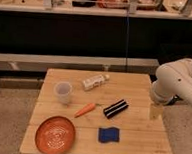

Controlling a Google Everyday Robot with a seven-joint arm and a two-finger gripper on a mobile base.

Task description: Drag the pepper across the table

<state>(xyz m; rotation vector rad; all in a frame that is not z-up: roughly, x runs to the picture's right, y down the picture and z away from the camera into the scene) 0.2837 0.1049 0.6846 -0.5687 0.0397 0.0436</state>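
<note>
Bamboo-coloured table (138, 90) in the camera view, with my gripper (156, 112) hanging at its right edge, jaws apart and empty.
Orange pepper (85, 110) lies near the table's middle, well apart from me; a black bar (115, 108) sits between us, a blue sponge (108, 134) and orange plate (55, 134) nearer the front, a cup (63, 91) and white bottle (95, 82) behind.

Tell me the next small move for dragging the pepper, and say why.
Probably carry the gripper left, toward the pepper, staying high. It hangs open and holds nothing at the right edge of the table, well apart from the pepper. The black block lies between them, so passing above it before lowering seems safest.
</note>
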